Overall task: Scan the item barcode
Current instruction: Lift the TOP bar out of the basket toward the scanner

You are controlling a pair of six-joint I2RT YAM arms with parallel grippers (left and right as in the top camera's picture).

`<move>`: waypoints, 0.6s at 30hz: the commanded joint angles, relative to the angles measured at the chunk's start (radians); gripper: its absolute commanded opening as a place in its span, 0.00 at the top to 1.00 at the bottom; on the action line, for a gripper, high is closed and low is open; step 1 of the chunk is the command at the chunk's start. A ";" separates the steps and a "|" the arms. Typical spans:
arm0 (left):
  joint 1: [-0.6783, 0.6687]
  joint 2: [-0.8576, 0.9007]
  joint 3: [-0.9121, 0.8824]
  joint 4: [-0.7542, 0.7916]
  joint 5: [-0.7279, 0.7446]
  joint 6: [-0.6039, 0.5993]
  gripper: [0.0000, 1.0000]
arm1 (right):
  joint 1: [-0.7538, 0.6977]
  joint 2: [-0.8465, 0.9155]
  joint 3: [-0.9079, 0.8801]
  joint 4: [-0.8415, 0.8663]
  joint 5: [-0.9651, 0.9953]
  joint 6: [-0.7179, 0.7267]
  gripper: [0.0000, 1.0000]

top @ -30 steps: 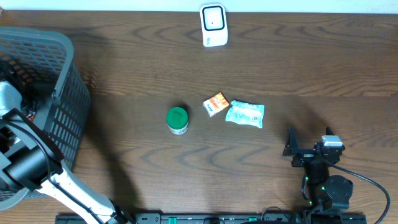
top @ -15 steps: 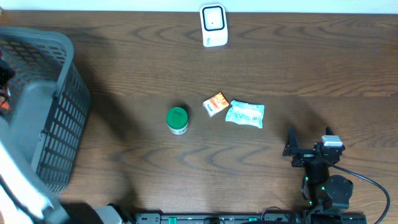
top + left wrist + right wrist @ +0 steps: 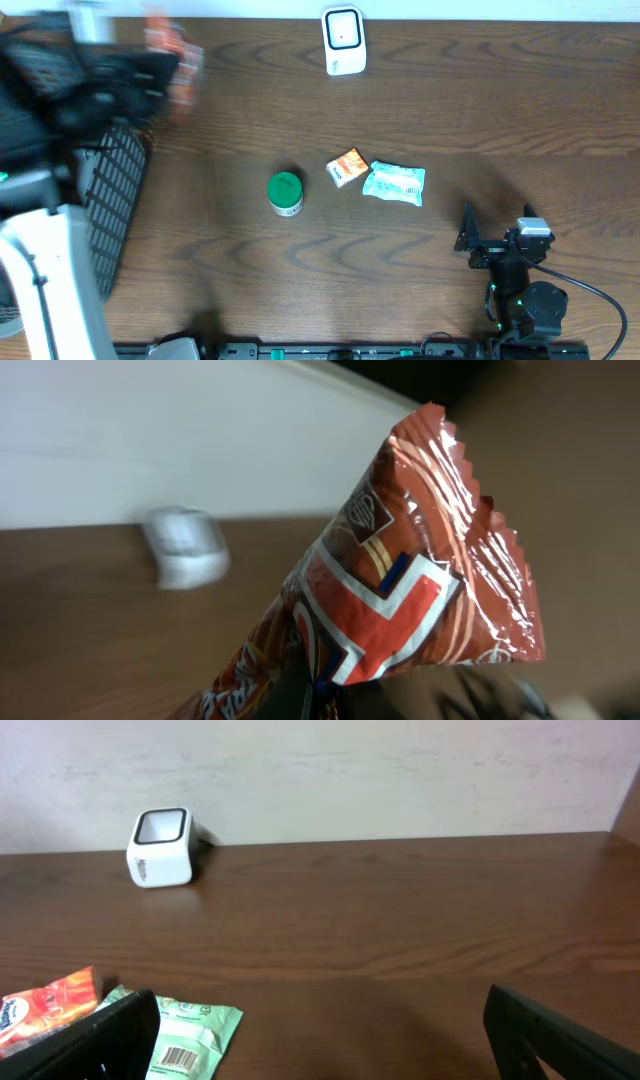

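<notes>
On the far left stands the grey basket (image 3: 110,190). Just past it my left claw (image 3: 125,75) is shut tight on a red snack packet (image 3: 172,58). That is the thing I must scan, and I think it is up off the table (image 3: 250,110), near the back left corner. The white scanner (image 3: 342,40) sits to the right of it, along the back edge. So the packet has to go right, and my left arm is the nearer one.

From above, the packet is only an orange smear. My left wrist camera shows it sharp. It sticks out long from my claw, with its zigzag end farthest from me. I see no barcode on this side.

In the middle lie a green can (image 3: 285,192), a small orange packet (image 3: 347,167) and a green-white packet (image 3: 394,184). My right wrist camera shows the scanner's dark window. My right claw (image 3: 497,232) is wide open and empty, at the front right, well apart from the scanner.
</notes>
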 commanded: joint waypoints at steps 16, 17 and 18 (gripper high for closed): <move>-0.338 0.315 -0.042 -0.002 0.398 0.597 0.93 | -0.009 -0.002 0.004 -0.009 0.002 0.003 0.01; -0.343 0.315 -0.042 0.001 0.398 0.608 0.93 | -0.009 -0.002 0.004 -0.009 0.002 0.003 0.01; -0.350 0.315 -0.042 0.006 0.398 0.614 0.93 | -0.009 -0.002 0.004 -0.009 0.002 0.003 0.01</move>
